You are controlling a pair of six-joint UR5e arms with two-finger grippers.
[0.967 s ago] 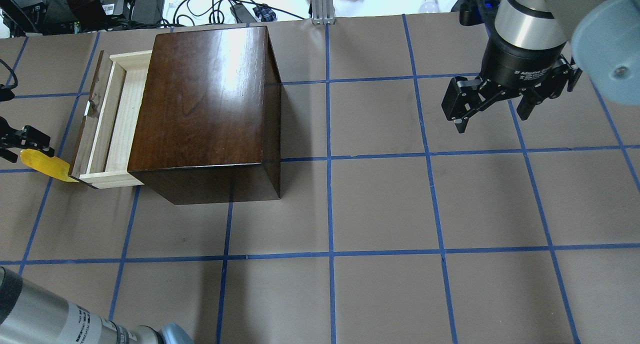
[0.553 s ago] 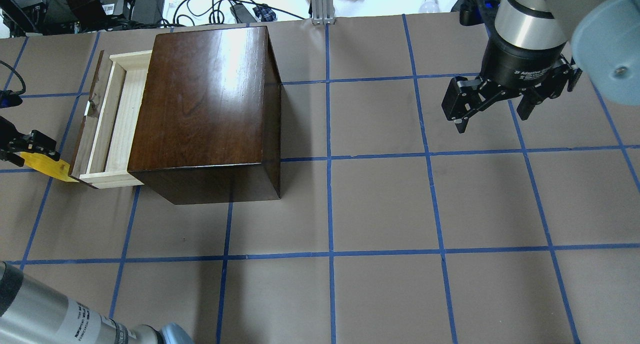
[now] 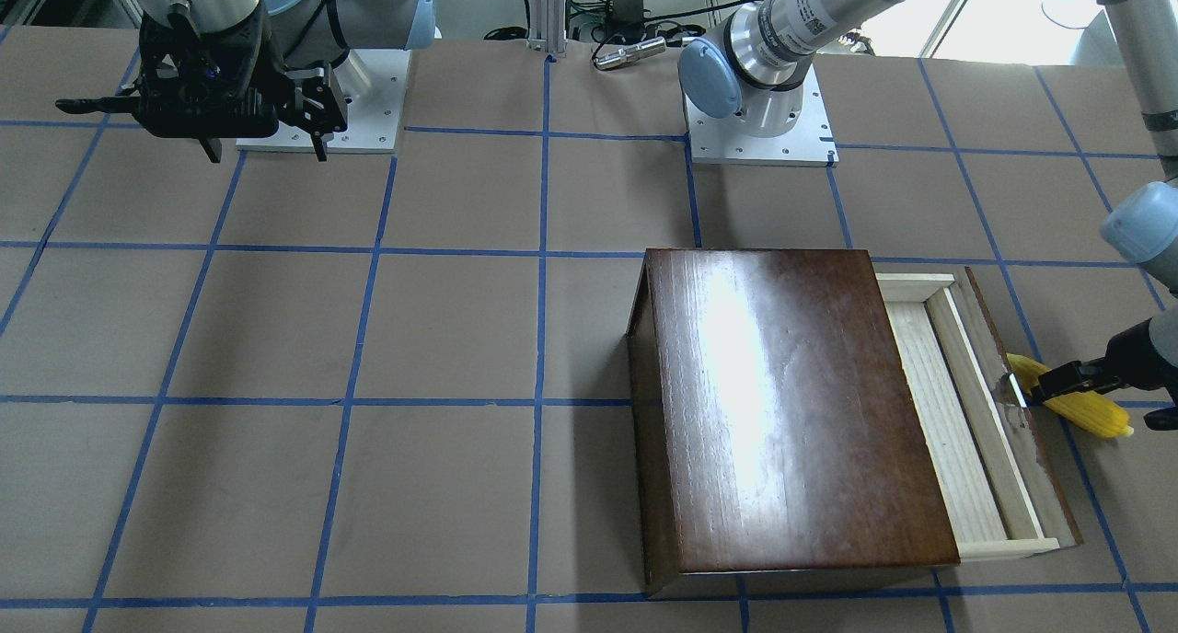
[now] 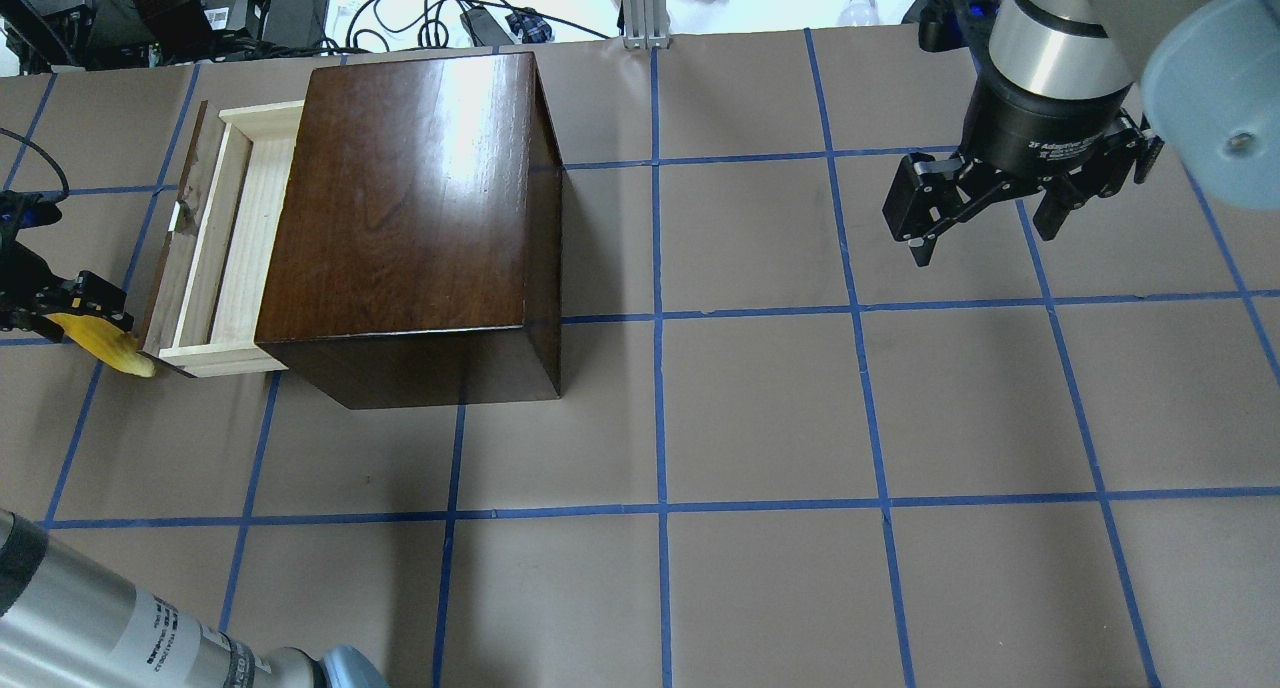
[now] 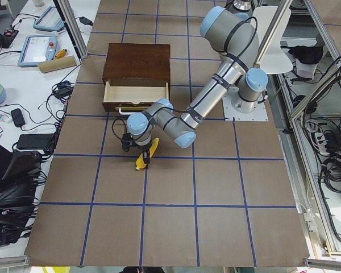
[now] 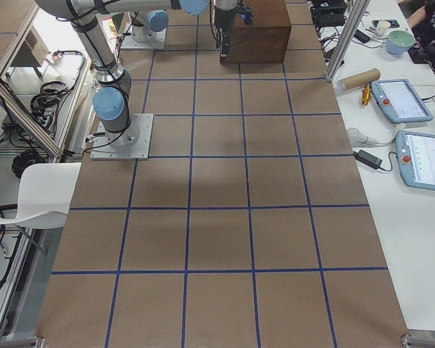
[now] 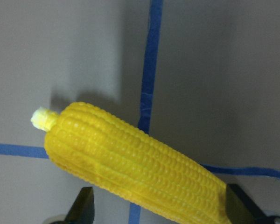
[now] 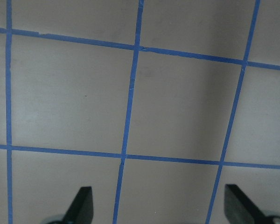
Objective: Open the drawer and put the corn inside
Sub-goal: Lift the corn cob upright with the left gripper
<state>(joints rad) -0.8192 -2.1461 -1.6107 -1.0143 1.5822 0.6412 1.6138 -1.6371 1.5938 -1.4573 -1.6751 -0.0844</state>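
Overhead exterior, surface: a grey-brown paper-covered surface is filling the view, and blue tape lines are dividing it into a grid of squares.
Box: a glossy dark-brown box is standing on the robot's left half of the surface, with light glaring off its top.
Drawer: the drawer is standing pulled out toward the surface's left end, its pale wooden tray showing behind the dark front panel.
Corn: the corn is lying on the surface outside the drawer, near the front panel, slanting over a crossing of tape lines.
Left fingers: the left gripper is hanging over the cob with its fingers spread wide, one over it and one off it, not clamping it.
Right fingers: the right gripper is hovering over bare surface well apart from the box, its fingers spread wide and gripping nothing.
Room, far edge: cables and black power bricks are lying on a white bench beside an aluminium post.
Room, sides: two tablets and a cardboard tube are resting on a white side bench, and a white chair is standing behind the arm bases.
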